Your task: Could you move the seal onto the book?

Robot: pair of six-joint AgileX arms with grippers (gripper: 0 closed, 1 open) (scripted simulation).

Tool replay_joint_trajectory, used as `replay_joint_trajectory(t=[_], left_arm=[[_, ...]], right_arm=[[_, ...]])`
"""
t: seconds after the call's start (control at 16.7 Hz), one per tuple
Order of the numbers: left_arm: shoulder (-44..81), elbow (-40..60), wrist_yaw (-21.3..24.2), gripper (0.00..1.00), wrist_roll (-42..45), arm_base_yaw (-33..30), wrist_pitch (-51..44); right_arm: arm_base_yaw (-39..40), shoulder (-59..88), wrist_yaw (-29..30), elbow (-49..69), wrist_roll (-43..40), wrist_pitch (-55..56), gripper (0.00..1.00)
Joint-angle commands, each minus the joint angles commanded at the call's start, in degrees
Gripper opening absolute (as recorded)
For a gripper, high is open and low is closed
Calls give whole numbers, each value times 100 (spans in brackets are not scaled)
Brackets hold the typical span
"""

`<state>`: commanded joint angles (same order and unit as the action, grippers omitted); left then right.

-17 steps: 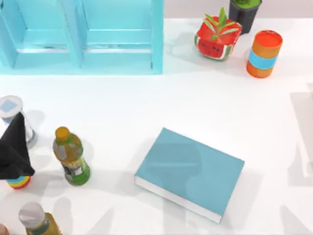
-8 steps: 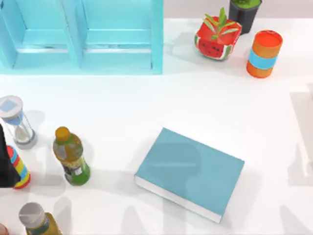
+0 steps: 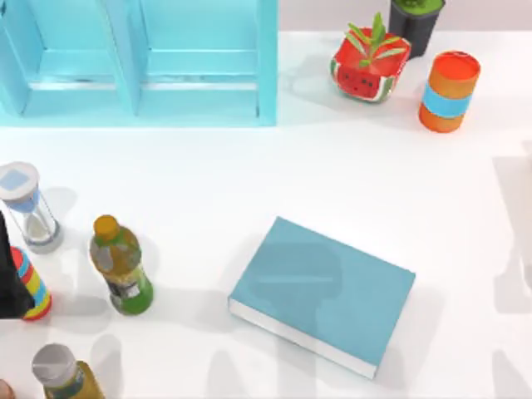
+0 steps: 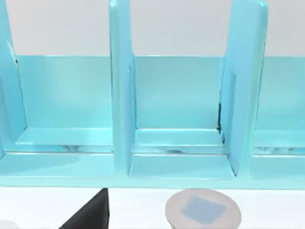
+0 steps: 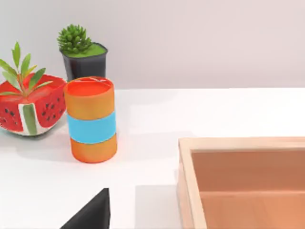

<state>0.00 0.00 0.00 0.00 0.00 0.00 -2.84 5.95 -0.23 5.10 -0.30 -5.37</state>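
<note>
The flat teal-blue book with white page edges (image 3: 322,293) lies closed on the white counter (image 3: 249,170), about mid-width and toward the near edge, well apart from everything else. Its long axis runs slantwise in the top view, from upper left down to lower right. The white page edges face the near side and the cover is bare. Where the seal stands, and which way it points, I cannot tell.

The green bottle with the yellow cap (image 3: 121,268) stands to the book's left. Beyond it are the rainbow-striped roll (image 3: 32,287) and the small sand timer (image 3: 29,208). The turquoise shelf unit (image 3: 199,100) runs along the far left, and the orange cylinder with a blue band (image 3: 449,91) stands far right, beside the watermelon-shaped planter (image 3: 370,66).

The one change is the left tool (image 3: 5,274). A second ago its black body covered the striped roll; it has since drawn back to the counter's left edge, uncovering the roll. The book has not shifted.

I judge the transfer not yet begun. Whether the left tool is spread or pressed together I cannot tell, and the same goes for the right tool (image 5: 90,214), which faces the orange cylinder and a shallow wooden tray (image 5: 188,191).
</note>
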Motion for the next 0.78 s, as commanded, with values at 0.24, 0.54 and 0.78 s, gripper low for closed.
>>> replay_joint_trajectory(t=[0.24,0.54,0.78], left_arm=[[0,0,0,100,0,0,0],[0,0,0,100,0,0,0],[0,0,0,100,0,0,0]], right_arm=[[-552,1547,-49,1354,-115,-1112,100],[-1310,4378,-56,3803,-490,-2809,100],[-1761,6845,-20,5863,-995,-4242,100]])
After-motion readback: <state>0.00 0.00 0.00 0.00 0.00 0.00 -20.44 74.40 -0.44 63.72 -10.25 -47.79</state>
